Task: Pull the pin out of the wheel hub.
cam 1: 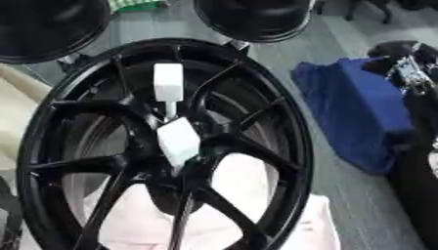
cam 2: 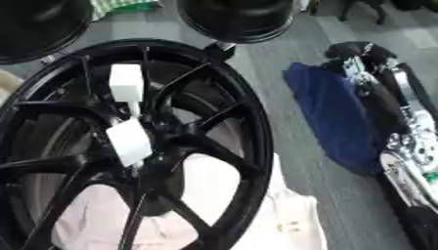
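Note:
A large black spoked wheel hub [cam 1: 256, 93] stands tilted and fills the left and middle of both views. A white pin [cam 1: 170, 108] sticks up from its centre, with a white block [cam 1: 168, 81] at the top end and a second white block [cam 1: 179, 140] down at the hub's middle. My right arm comes up the right edge, black with silver parts. Its hand [cam 2: 363, 53] hangs over the blue cloth, well to the right of the wheel and apart from the pin. Nothing touches the pin. My left hand shows partly at the lower left edge of the left view.
A blue cloth [cam 1: 359, 112] lies on the grey floor right of the wheel. Two more black round wheels [cam 1: 252, 17] [cam 1: 43, 29] stand behind it. A pale cloth [cam 1: 248, 215] lies under the hub. A cream surface [cam 1: 17, 102] shows at the left edge.

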Robot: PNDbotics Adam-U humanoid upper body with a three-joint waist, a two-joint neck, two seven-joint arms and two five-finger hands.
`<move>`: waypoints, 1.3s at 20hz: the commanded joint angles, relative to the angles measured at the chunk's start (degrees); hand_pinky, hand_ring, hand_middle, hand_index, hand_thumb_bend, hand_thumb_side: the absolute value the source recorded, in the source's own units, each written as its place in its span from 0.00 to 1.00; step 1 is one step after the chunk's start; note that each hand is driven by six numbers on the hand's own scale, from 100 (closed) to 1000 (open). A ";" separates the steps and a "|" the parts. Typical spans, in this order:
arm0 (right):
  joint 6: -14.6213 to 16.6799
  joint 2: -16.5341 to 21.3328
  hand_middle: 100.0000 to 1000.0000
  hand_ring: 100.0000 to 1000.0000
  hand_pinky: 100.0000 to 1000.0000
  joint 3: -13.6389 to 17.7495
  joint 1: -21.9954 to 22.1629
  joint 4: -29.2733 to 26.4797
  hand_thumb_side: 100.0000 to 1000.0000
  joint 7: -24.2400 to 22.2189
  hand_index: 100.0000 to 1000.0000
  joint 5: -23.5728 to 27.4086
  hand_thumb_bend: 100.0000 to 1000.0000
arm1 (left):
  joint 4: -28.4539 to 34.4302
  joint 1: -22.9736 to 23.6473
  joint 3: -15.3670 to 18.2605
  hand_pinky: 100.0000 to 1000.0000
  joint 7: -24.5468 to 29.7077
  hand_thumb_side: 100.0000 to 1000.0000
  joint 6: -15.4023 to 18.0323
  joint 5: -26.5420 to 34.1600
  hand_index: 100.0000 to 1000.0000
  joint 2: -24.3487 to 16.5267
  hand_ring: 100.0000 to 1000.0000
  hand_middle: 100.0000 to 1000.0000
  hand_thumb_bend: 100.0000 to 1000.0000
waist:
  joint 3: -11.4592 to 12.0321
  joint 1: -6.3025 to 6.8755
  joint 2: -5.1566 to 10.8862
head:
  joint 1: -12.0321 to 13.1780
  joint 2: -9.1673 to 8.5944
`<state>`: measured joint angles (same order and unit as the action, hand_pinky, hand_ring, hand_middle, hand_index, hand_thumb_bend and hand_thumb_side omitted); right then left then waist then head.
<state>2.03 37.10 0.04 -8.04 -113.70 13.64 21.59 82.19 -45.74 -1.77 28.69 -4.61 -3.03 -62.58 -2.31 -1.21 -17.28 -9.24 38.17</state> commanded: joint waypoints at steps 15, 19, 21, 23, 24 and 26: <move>0.44 1.60 0.61 0.62 0.80 0.98 -0.67 -0.90 0.48 0.36 0.64 0.13 0.00 | -2.72 2.17 4.14 0.89 0.34 0.70 4.32 -0.50 0.75 -3.52 0.61 0.60 0.34 | 0.53 0.17 1.63 | -0.62 -0.90; 0.53 1.72 0.61 0.62 0.79 1.00 -0.76 -0.90 0.48 0.37 0.64 0.18 0.00 | -1.58 1.71 3.85 0.85 -7.92 0.59 4.23 5.10 0.65 -2.76 0.47 0.47 0.17 | 0.58 0.09 1.68 | -0.58 -0.82; 0.61 1.76 0.61 0.62 0.79 0.99 -0.91 -0.90 0.48 0.31 0.64 0.23 0.00 | -0.68 1.68 3.48 0.85 -11.23 0.55 5.71 9.76 0.62 -2.40 0.44 0.43 0.15 | 0.61 0.01 1.69 | -0.49 -0.73; 0.68 1.79 0.61 0.62 0.79 0.98 -1.05 -0.90 0.48 0.25 0.64 0.32 0.00 | 0.37 1.76 3.12 0.84 -14.75 0.55 7.03 15.17 0.60 -1.97 0.42 0.42 0.14 | 0.64 -0.08 1.69 | -0.44 -0.67; 0.71 1.80 0.61 0.62 0.79 0.97 -1.10 -0.90 0.48 0.21 0.64 0.37 0.00 | 0.99 1.88 2.99 0.85 -17.06 0.55 7.09 18.21 0.61 -1.66 0.43 0.42 0.14 | 0.68 -0.12 1.70 | -0.41 -0.65; 0.74 1.77 0.61 0.62 0.79 0.96 -1.21 -0.90 0.48 0.16 0.64 0.48 0.00 | 3.29 2.31 2.77 0.85 -22.62 0.55 6.05 23.46 0.62 -0.76 0.44 0.44 0.14 | 0.78 -0.21 1.71 | -0.30 -0.62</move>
<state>2.51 37.11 0.34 -8.65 -113.70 13.81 21.73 83.90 -42.80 0.29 8.80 1.48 17.40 -62.08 -1.58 -1.57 -17.03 -9.67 37.89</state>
